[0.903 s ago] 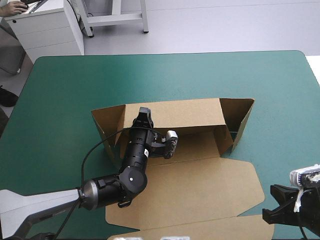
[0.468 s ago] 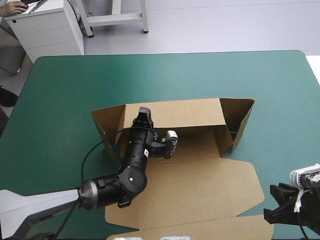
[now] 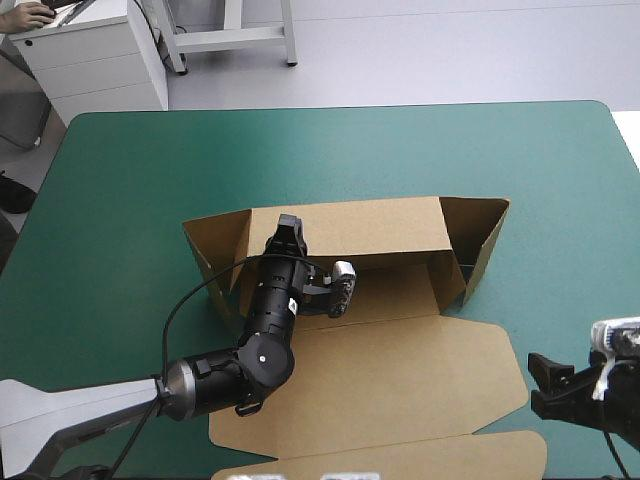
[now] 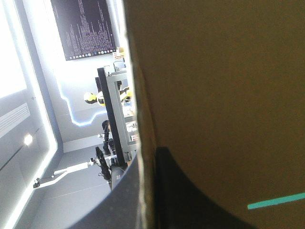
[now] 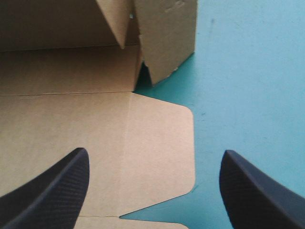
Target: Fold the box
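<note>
High view: left end effector (image 3: 288, 228) grips far wall of the box (image 3: 400, 370)

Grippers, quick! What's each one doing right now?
Left gripper: closed on the box, pinching its back wall.
Right gripper: open, holding nothing.

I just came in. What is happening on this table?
A two-arm robot is folding a brown box. The left gripper is shut on its raised far wall, near the left end. The side walls are up too, and the lid lies flat on the near side. The right gripper is open, beside the lid's right edge, holding nothing.
</note>
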You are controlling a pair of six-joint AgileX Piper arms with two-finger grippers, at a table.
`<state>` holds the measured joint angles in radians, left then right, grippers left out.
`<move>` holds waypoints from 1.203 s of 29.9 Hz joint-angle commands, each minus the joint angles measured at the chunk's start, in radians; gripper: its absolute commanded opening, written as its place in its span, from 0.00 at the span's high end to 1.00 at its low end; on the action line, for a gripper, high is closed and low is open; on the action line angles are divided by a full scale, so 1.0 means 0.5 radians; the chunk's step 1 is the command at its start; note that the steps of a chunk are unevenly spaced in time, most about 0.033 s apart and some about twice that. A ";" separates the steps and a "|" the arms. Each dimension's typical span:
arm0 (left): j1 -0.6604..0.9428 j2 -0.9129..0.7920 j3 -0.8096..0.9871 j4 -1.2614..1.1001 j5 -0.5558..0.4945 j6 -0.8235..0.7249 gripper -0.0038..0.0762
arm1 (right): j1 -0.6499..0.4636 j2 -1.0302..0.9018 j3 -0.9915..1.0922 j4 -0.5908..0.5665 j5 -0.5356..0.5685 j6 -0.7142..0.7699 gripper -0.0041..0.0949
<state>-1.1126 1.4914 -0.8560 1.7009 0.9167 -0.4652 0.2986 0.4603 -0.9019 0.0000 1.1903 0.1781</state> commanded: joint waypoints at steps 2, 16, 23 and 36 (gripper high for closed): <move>-0.024 -0.070 -0.028 0.101 0.016 0.005 0.96 | -0.010 0.342 -0.124 -0.269 -0.132 0.101 0.25; -0.024 -0.070 -0.028 0.103 0.019 0.005 0.96 | -0.014 1.498 -1.204 -0.385 -0.149 -0.118 0.25; -0.024 -0.070 -0.028 0.103 0.037 0.005 0.96 | -0.302 2.049 -1.849 -0.021 0.059 -0.395 0.25; -0.024 -0.070 -0.028 0.103 0.041 0.005 0.96 | -0.631 2.498 -2.019 0.422 0.127 -0.622 0.25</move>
<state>-1.1137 1.4903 -0.8560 1.7009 0.9172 -0.4652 -0.0044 1.7368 -1.9056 0.1914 1.2439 -0.0961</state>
